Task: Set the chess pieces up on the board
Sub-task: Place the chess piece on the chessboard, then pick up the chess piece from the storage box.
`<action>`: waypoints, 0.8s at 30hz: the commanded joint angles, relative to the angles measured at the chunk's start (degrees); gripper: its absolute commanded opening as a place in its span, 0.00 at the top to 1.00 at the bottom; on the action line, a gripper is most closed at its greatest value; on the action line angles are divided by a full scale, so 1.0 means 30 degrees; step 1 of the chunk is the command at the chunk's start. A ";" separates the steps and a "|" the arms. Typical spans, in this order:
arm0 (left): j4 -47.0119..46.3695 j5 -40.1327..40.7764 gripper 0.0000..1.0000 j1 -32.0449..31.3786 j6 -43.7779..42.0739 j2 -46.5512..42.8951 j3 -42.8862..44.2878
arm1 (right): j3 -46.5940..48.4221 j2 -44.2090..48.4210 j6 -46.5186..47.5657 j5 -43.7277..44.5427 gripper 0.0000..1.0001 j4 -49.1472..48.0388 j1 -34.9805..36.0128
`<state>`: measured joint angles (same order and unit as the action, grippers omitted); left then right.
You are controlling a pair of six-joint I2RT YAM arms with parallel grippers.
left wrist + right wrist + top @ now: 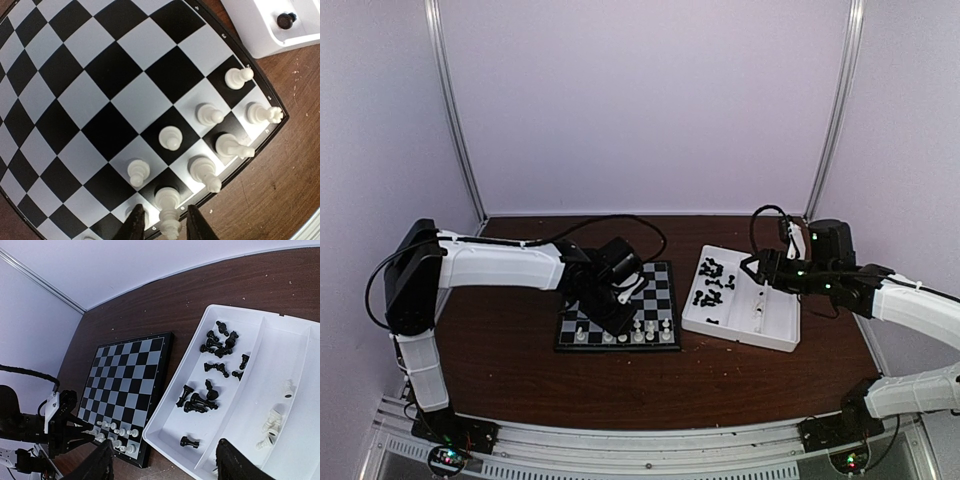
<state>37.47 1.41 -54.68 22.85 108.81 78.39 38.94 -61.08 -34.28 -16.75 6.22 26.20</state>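
Most of the board [100,75] lies open; white pieces [170,136] seemingly crowd its near edge.

a lab robot cell: plain white walls [640,100] enclosing a brown table [620,385].

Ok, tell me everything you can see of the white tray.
The white tray is a shallow rectangular dish, looking like smooth plastic, with rounded corners and a raised divider. It lies flat on the brown table, just right of the board, a strip of wood showing between them. The compartment nearer the board holds scattered black pieces; the next holds a few white pieces. The right gripper hangs open above it, not touching it.
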 commanded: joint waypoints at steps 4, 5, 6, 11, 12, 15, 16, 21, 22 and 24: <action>0.0224 0.0471 0.67 -0.0430 -0.0117 0.0039 0.0942 | -0.0292 0.0144 -0.0012 -0.0216 0.31 -0.0392 -0.0206; 0.0312 0.0508 0.67 -0.0466 -0.0114 -0.0103 0.0992 | -0.0286 0.0145 0.0022 -0.0209 0.31 -0.0376 -0.0232; 0.0377 0.0550 0.66 -0.0485 -0.0102 -0.0278 0.1035 | -0.0271 0.0145 0.0034 -0.0182 0.31 -0.0269 -0.0235; 0.0910 0.0734 0.64 -0.0554 0.0028 -0.1467 0.1153 | 0.0416 0.0167 0.0624 0.0629 0.31 0.1842 -0.0320; 0.0925 0.0808 0.64 -0.0554 0.0055 -0.1895 0.1084 | 0.0655 0.0151 0.0896 0.0893 0.32 0.2514 -0.0349; 0.0858 0.1235 0.62 -0.0554 0.0227 -0.2913 0.0863 | 0.1493 -0.0240 0.1621 0.1951 0.35 0.4846 -0.0404; 0.0750 0.1557 0.58 -0.0554 0.0234 -0.3215 0.0792 | 0.1834 -0.0526 0.1753 0.2475 0.37 0.5706 -0.0411; -0.1023 0.4407 0.40 -0.0554 0.0672 -0.5040 -0.0947 | 0.2521 -0.1465 0.1285 0.3476 0.49 0.7242 -0.0470; -0.1456 0.4802 0.37 -0.0551 0.0732 -0.5378 -0.1335 | 0.2546 -0.1594 0.1023 0.3519 0.50 0.7170 -0.0470; -0.2235 0.5352 0.32 -0.0554 0.0737 -0.6037 -0.1939 | 0.2710 -0.1907 0.0648 0.3632 0.53 0.7072 -0.0470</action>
<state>36.84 10.96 -56.10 24.08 94.02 76.18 45.45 -65.36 -30.48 -9.04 24.18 25.12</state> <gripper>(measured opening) 0.640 0.492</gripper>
